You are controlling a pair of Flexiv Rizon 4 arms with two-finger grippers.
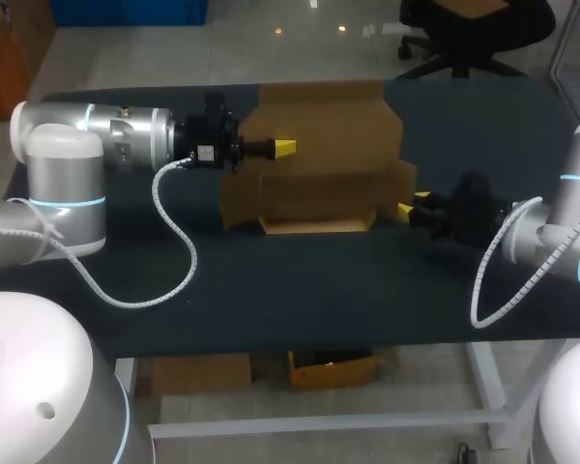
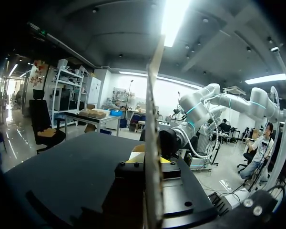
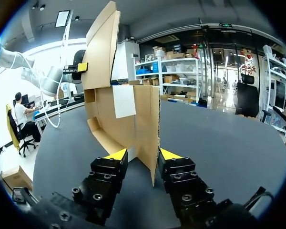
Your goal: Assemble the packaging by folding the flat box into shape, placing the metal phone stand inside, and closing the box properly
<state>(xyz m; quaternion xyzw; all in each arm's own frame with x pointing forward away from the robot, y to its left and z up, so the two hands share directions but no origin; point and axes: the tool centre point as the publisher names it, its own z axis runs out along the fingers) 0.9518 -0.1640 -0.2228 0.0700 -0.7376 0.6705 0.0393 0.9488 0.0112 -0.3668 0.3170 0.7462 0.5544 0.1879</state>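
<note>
Box [image 1: 314, 155] sitting half-formed mid-surface [image 1: 319, 280], not yet closed. Left end effector [image 1: 283, 147] clenching on tall back panel [image 2: 152, 95], holding it upright, prob. so walls aren't flopping flat. Right end effector [image 3: 143, 154] straddling side flap [image 3: 148, 119] at box's near end, released, gap showing on one side; likely lining up to fold flap inward. Phone stand not showing in any view. Judging: folding stage ongoing, insertion and closing remaining.

You have the box [image 1: 314, 164] standing mid-worktop [image 1: 300, 280], left pincer [image 1: 285, 147] at its left side, right pincer [image 1: 411, 203] at its right flap.
</note>
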